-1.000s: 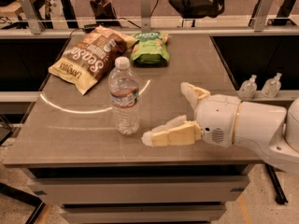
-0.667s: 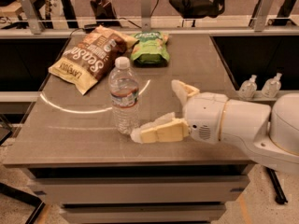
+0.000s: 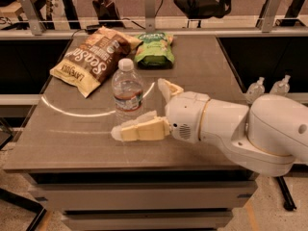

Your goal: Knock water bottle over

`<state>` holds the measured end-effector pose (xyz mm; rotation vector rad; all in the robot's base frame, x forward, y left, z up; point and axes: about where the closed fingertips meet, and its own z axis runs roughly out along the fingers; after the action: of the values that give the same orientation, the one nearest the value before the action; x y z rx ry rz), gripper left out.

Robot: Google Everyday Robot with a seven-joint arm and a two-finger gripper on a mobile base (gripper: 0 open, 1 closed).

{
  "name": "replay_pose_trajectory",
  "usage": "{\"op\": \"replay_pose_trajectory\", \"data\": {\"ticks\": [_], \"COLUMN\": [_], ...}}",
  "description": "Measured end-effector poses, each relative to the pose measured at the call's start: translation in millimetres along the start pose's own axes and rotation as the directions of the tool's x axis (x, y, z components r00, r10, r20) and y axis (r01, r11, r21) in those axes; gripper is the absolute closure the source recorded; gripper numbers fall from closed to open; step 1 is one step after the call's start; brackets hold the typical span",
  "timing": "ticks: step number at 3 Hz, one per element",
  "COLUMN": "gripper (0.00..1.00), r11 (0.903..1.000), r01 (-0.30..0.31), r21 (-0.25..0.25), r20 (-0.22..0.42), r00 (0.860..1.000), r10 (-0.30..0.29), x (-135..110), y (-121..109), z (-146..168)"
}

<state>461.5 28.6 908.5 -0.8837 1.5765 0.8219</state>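
Observation:
The water bottle (image 3: 127,91), clear ribbed plastic with a white cap and a narrow label band, stands upright near the middle of the grey table (image 3: 72,148). My gripper (image 3: 138,108) reaches in from the right and is open. Its near finger (image 3: 142,130) lies low in front of the bottle's base, its tip just past the bottle to the left. The far finger (image 3: 168,88) sticks up just right of the bottle. I cannot tell whether either finger touches the bottle.
A brown chip bag (image 3: 91,57) lies at the back left and a green snack bag (image 3: 154,49) at the back middle. Two small pump-top bottles (image 3: 255,88) (image 3: 281,84) stand beyond the table's right edge. A metal rail (image 3: 154,32) runs behind the table.
My gripper has moved left across the table until its near finger sits in front of the bottle's base. The bottle still stands upright in the same spot.

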Motion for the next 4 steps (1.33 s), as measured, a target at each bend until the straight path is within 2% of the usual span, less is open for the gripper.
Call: {"op": "replay_pose_trajectory", "data": {"ticks": [1, 2, 4], "gripper": [0.00, 0.18, 0.64], "r11": [0.9997, 0.9985, 0.9954], "r01": [-0.008, -0.019, -0.016], "r21": [-0.025, -0.052, -0.094], "r20": [0.025, 0.040, 0.066], "r00": [1.000, 0.999, 0.998], "r10": [0.009, 0.021, 0.022], "x": [-1.9, 0.8, -3.8], "y": [8.4, 15.4, 27.1], "z": [19.5, 30.6, 37.8]}}
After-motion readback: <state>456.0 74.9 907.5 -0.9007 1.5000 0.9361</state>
